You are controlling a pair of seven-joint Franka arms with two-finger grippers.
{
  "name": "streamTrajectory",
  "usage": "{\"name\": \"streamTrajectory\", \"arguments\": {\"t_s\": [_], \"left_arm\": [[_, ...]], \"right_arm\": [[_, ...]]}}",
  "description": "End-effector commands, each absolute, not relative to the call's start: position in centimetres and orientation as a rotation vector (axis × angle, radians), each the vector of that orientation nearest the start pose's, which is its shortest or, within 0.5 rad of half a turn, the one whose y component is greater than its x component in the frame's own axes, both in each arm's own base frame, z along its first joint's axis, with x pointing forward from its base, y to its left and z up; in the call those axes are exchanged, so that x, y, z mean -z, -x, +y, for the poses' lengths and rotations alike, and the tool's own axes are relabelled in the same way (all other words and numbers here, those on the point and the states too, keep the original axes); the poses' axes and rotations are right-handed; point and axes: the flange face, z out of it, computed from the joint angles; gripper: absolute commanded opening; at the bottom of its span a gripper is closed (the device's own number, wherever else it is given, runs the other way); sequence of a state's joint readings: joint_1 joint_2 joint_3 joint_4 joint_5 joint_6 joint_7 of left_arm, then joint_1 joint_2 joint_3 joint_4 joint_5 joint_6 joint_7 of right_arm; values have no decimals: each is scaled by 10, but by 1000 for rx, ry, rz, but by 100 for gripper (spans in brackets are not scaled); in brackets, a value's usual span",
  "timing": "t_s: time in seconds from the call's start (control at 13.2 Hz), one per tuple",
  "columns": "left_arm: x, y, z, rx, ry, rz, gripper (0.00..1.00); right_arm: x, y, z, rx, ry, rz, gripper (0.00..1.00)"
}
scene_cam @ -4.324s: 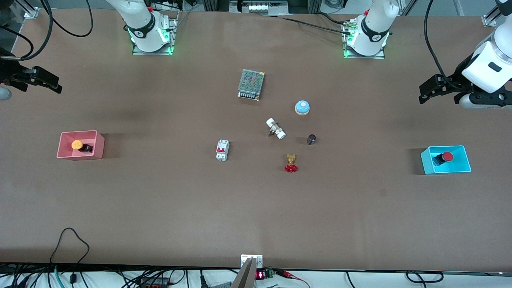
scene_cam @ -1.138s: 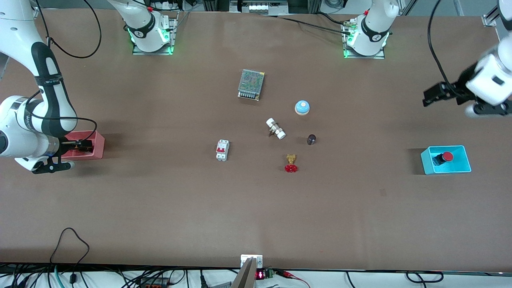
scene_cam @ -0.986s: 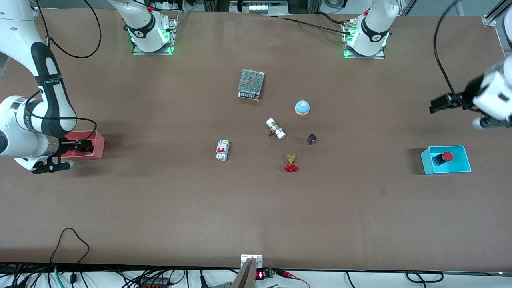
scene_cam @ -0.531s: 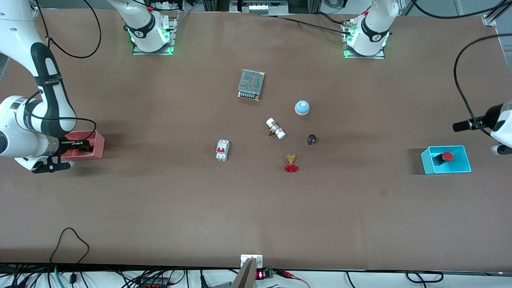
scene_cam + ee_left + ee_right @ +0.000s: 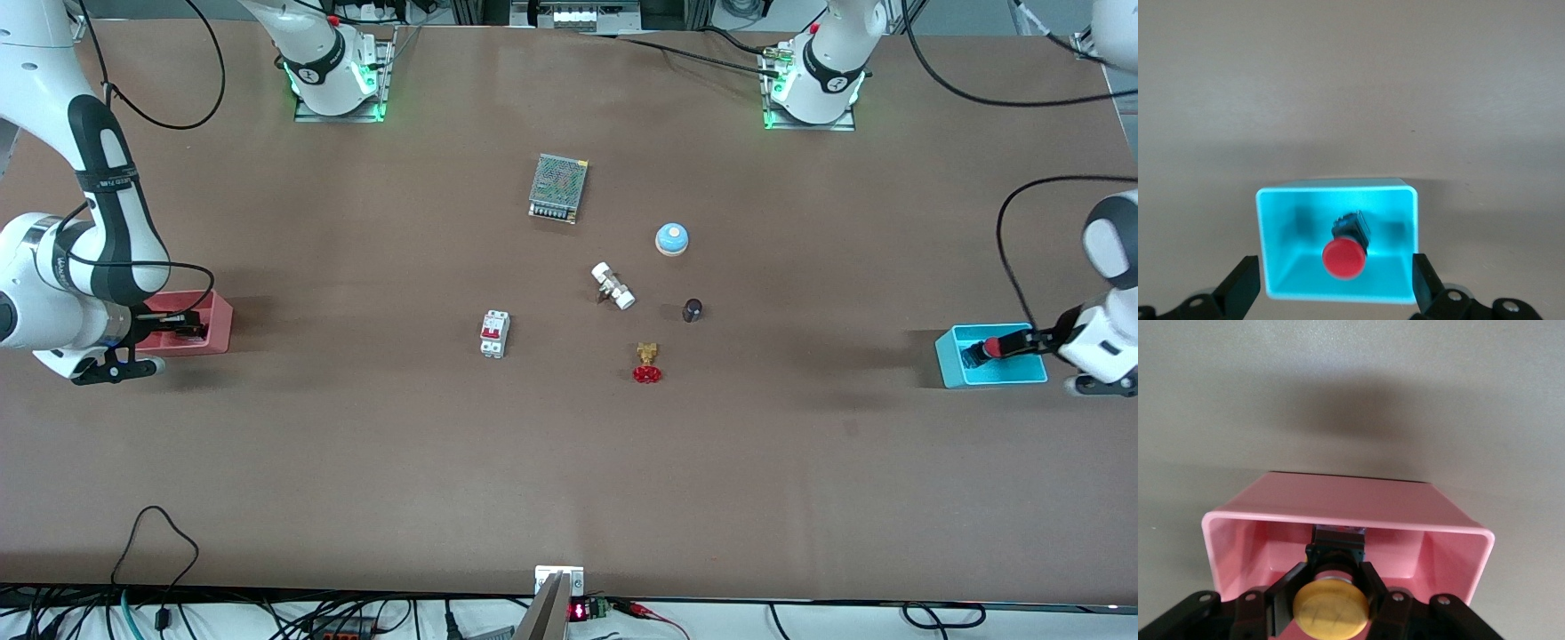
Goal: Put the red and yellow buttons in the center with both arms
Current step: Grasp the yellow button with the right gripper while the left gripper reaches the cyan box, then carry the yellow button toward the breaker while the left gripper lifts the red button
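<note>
From the front view, my left gripper (image 5: 1022,340) has dropped from high above my end of the table to still well above the rim of the blue bin (image 5: 951,369), and is still going down; half a second ago it hung higher. The red button (image 5: 989,348) lies inside, untouched. My right gripper (image 5: 182,322) stays down in the pink bin (image 5: 218,324), as it was a second ago. The middle of the table (image 5: 569,444) holds a power supply (image 5: 558,188), a blue dome (image 5: 672,239), a white fitting (image 5: 613,285), a dark knob (image 5: 692,309), a breaker (image 5: 494,333) and a brass valve (image 5: 647,363); neither button is there yet.

In the left wrist view, my jaws are spread wide, one finger (image 5: 1241,288) outside each side wall of the blue bin (image 5: 1338,190), with the red button (image 5: 1345,257) lying between them, not touched. I judge they must narrow before going into the bin.

In the right wrist view, my jaws are pinching the dark body of the yellow button (image 5: 1330,608) inside the pink bin (image 5: 1345,500). That arm looks ready to lift; the left is one step behind.
</note>
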State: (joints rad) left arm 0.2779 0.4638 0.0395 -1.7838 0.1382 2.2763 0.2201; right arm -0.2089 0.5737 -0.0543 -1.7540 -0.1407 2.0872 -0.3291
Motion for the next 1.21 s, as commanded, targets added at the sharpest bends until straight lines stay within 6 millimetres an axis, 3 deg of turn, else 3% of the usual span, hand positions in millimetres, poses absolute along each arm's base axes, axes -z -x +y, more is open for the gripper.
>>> {"name": "streamTrajectory", "arguments": {"t_s": [0.0, 0.23, 0.38, 0.53, 0.68, 0.76, 0.83, 0.91, 0.99, 1.14], "left_arm": [[-266, -610, 228, 98, 3012, 141, 100], [-237, -599, 239, 89, 3083, 117, 100], [-223, -597, 242, 98, 3142, 83, 100], [-218, -597, 239, 98, 3155, 76, 100], [-203, -597, 242, 147, 3152, 62, 98], [-196, -596, 240, 155, 3155, 54, 90], [-194, -595, 240, 146, 3158, 19, 79], [-194, -594, 237, 131, 3161, 12, 55], [-194, -592, 237, 109, 3165, 11, 45], [-193, -588, 236, 39, 3179, 1, 37]], "right_arm": [[-227, -614, -172, -448, 3166, -275, 28], [-233, -615, -171, -443, 3168, -278, 28], [-260, -613, -171, -474, 3151, -273, 28], [-310, -614, -171, -477, 3144, -270, 28], [-365, -622, -158, -380, 3175, -293, 29], [-387, -627, -141, -331, 3181, -312, 29], [-408, -634, -109, -263, 3164, -356, 30], [-417, -636, -82, -249, 3143, -396, 29], [-418, -637, -64, -249, 3130, -373, 30], [-411, -635, -19, -319, 3119, -346, 29]]}}
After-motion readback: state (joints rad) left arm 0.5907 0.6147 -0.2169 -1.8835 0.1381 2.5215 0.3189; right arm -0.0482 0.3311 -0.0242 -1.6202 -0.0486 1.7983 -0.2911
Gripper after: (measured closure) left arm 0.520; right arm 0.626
